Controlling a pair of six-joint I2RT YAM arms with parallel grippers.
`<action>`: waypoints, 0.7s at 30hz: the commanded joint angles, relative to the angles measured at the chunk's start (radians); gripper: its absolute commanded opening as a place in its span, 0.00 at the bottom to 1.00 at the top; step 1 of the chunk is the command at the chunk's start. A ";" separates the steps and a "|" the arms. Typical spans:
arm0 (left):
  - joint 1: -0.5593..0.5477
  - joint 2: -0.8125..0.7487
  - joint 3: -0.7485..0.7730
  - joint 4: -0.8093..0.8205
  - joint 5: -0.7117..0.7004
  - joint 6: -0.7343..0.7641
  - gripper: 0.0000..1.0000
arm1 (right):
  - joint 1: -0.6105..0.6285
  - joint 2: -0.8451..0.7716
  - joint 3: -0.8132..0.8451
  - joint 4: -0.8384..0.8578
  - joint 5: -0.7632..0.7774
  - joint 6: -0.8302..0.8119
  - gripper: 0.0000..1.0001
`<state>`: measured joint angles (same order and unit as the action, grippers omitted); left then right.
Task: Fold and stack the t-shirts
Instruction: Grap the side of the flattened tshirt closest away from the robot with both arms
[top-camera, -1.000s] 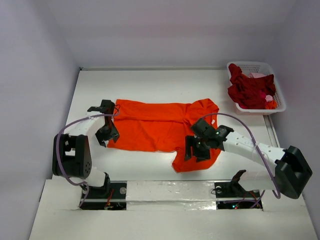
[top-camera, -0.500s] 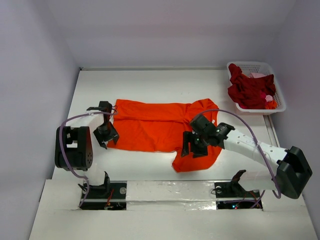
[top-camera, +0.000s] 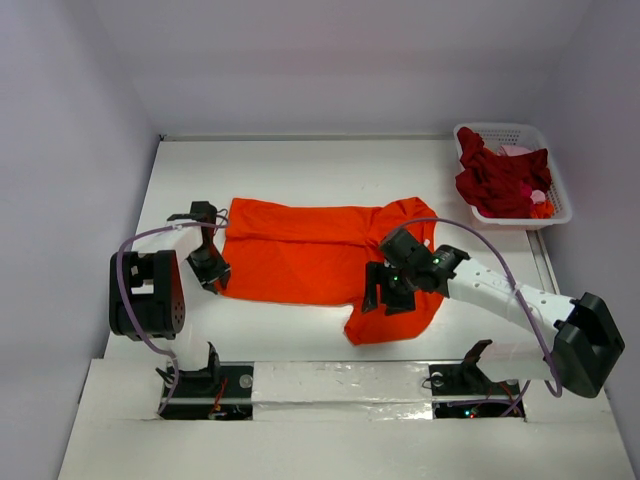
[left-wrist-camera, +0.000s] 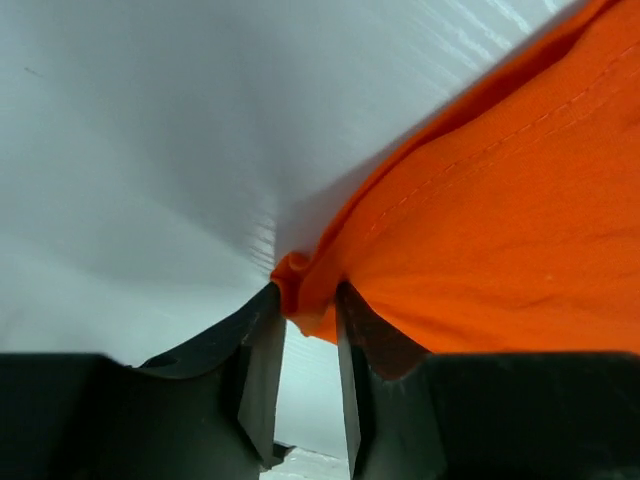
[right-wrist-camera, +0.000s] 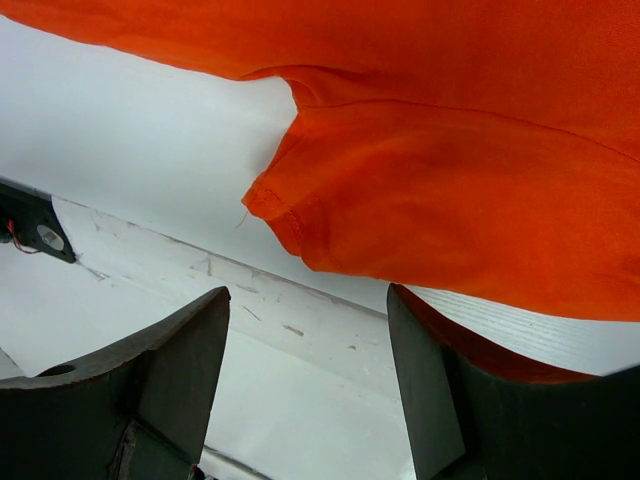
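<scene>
The orange t-shirt (top-camera: 300, 255) lies spread on the white table (top-camera: 300, 170), one sleeve hanging toward the near edge on the right. My left gripper (top-camera: 214, 272) sits at the shirt's near left corner. In the left wrist view, that gripper (left-wrist-camera: 305, 300) pinches the bunched corner of the orange cloth (left-wrist-camera: 480, 230) between its narrow jaws. My right gripper (top-camera: 386, 297) hovers over the right sleeve. In the right wrist view it (right-wrist-camera: 305, 295) stands open just beyond the sleeve hem (right-wrist-camera: 450, 180), holding nothing. A dark red t-shirt (top-camera: 500, 180) and a pale pink one (top-camera: 515, 152) are heaped in the basket.
The white lattice basket (top-camera: 556, 188) stands at the far right, near the right wall. White walls close in the table at the left, back and right. A metal strip with the arm bases (top-camera: 340, 385) runs along the near edge.
The left gripper came down slightly at the shirt's corner and its jaws narrowed onto the cloth. The right gripper edged a little left over the sleeve, still open.
</scene>
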<state>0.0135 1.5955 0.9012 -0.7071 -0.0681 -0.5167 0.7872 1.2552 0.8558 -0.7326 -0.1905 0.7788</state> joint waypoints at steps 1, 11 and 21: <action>0.009 0.015 0.007 0.011 -0.039 0.015 0.23 | 0.010 -0.025 0.040 0.013 0.000 -0.003 0.70; 0.009 -0.017 0.013 0.001 -0.013 0.023 0.00 | 0.010 -0.057 0.049 -0.075 0.124 0.046 0.62; 0.009 -0.040 0.062 0.021 0.057 0.020 0.00 | 0.010 -0.103 -0.015 -0.205 0.347 0.231 0.62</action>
<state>0.0151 1.5955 0.9154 -0.6914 -0.0422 -0.5041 0.7872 1.1660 0.8513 -0.8906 0.0776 0.9390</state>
